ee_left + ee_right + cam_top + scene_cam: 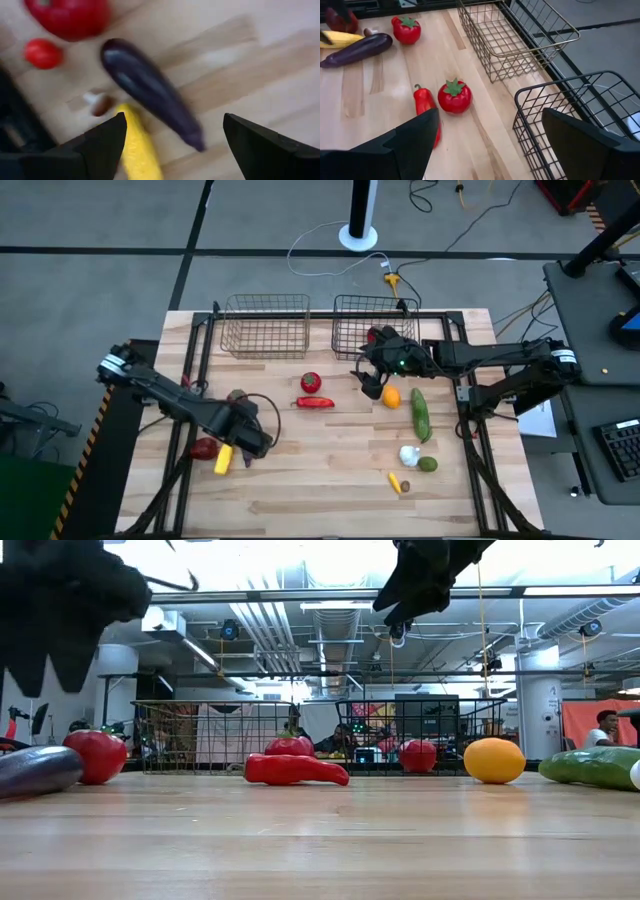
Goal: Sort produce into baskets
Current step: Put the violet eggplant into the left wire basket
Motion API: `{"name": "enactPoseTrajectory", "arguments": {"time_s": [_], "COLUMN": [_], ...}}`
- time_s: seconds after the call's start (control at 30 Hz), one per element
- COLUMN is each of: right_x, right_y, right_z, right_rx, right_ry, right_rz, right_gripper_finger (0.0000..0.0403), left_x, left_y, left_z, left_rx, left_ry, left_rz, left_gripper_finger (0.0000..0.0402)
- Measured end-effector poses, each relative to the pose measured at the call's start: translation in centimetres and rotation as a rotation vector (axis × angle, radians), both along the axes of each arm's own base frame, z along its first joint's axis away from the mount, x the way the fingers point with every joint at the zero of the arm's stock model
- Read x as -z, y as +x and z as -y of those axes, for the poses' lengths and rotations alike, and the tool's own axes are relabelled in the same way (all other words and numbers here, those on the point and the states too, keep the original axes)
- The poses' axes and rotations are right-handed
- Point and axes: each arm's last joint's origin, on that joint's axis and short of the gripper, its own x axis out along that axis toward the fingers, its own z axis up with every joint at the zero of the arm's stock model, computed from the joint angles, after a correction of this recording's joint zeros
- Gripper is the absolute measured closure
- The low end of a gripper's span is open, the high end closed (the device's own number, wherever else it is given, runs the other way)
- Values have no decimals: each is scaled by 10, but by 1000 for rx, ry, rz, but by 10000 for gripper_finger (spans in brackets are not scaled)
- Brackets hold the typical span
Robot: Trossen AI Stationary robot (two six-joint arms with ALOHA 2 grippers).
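A robotics lab: exposed ceiling ducts (290, 620), loose floor cables (330, 250), people (603, 726) seated beyond the wooden worktop (330, 480).

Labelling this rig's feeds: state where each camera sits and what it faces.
High: overhead, straight down on table, both arms.
Low: table height, level toward baskets; arms overhead.
Left wrist: down past open left pincer onto eggplant, corn.
Right wrist: past open right pincer toward copper basket.
Shared: red pepper, high and low.
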Motion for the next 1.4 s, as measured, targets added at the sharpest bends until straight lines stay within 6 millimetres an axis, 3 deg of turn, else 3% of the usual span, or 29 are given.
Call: {"name": "enactPoseTrajectory", "arguments": {"time_s": [0.83,1.23,1.4], "right_x": [0,0,0], "right_y": [0,0,0], "right_z": [0,0,0], "right_rx": [-7,-6,-6], "right_ry": [-8,-6,-6], "right_rz": [-4,-3,-4], "right_gripper_finger": [58,58,58], "left_x": [61,77,77], "left_y": [-2,4,5], "left_z": [-2,1,1], "left_rx": [-46,-13,-9], "left_ry": [86,97,89], "left_rz": [-60,-78,-76], "left_gripper_finger": [88,89,108]}}
